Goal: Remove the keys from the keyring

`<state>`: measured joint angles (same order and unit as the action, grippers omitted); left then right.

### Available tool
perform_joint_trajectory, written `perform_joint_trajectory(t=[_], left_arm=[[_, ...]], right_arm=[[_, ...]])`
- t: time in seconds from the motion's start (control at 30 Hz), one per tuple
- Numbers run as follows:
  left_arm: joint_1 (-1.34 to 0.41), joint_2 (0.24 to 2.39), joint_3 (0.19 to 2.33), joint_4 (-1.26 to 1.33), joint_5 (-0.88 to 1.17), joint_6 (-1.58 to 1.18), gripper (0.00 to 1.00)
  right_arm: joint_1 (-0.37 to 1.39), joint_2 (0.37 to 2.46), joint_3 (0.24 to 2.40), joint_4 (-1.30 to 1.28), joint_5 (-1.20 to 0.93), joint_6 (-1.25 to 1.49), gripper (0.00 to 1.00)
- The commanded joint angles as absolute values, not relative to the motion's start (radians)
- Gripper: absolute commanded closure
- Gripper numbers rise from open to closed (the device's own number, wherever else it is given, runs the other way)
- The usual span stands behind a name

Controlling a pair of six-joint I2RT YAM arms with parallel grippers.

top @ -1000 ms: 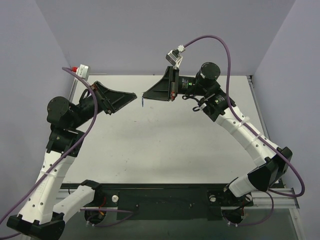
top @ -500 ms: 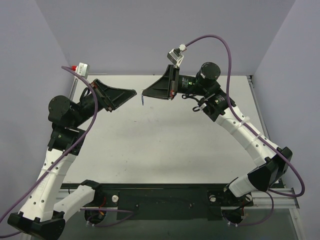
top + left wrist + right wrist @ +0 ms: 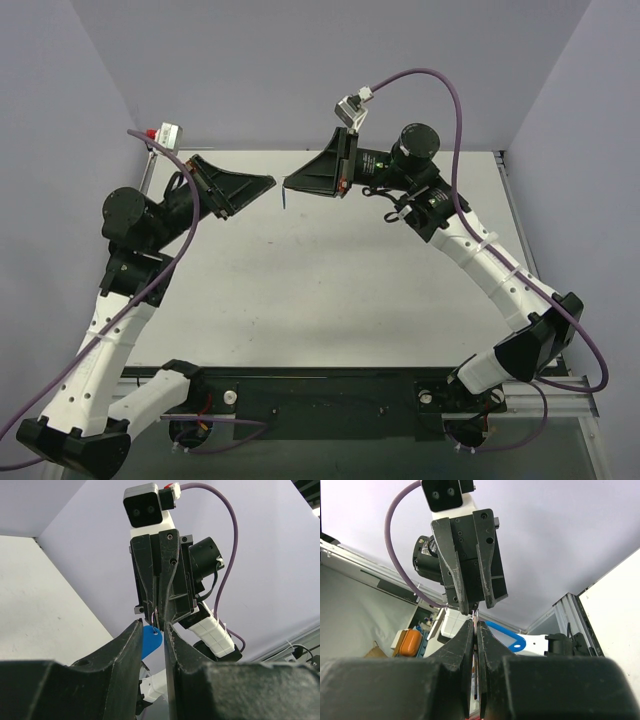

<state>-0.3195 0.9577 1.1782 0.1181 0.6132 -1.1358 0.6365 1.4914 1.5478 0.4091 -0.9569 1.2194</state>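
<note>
My right gripper [image 3: 287, 184] hovers above the table's far middle, shut on a thin silver strip, the key [image 3: 475, 630], seen edge-on between its fingers. Under those tips the fine keyring [image 3: 153, 617] carries the blue oblong tag [image 3: 150, 641], which hangs free [image 3: 283, 200] and also shows just past the right fingers [image 3: 510, 637]. My left gripper [image 3: 272, 183] faces the right one tip to tip, almost touching. Its jaws [image 3: 153, 624] stand apart, with the ring and the top of the tag just beyond the gap. No contact between the left fingers and the tag shows.
The white table [image 3: 320, 280] lies well below both grippers. An aluminium rail [image 3: 508, 200] runs along its right edge and purple walls close in at the back and sides. An orange object [image 3: 410, 642] sits off the table, beyond the left arm.
The left arm has shifted slightly up and right, bringing its tips closer to the right gripper, and its jaws have narrowed a little. The right gripper has barely moved.
</note>
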Motion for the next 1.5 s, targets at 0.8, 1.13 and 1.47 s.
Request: perform_joint_trajectory(t=[0.8, 1.13, 1.47], left_arm=[[-0.357, 1.008, 1.222, 0.148, 0.649, -1.100, 1.00], [-0.359, 0.994, 1.235, 0.003, 0.764, -1.022, 1.00], [-0.359, 0.988, 1.233, -0.072, 0.824, -1.022, 1.00]], right_arm=[[0.641, 1.511, 1.595, 0.509, -0.979, 1.229, 1.00], [0.644, 1.471, 1.539, 0.446, -1.017, 1.181, 1.00], [0.675, 1.448, 1.508, 0.348, -1.055, 1.105, 1.00]])
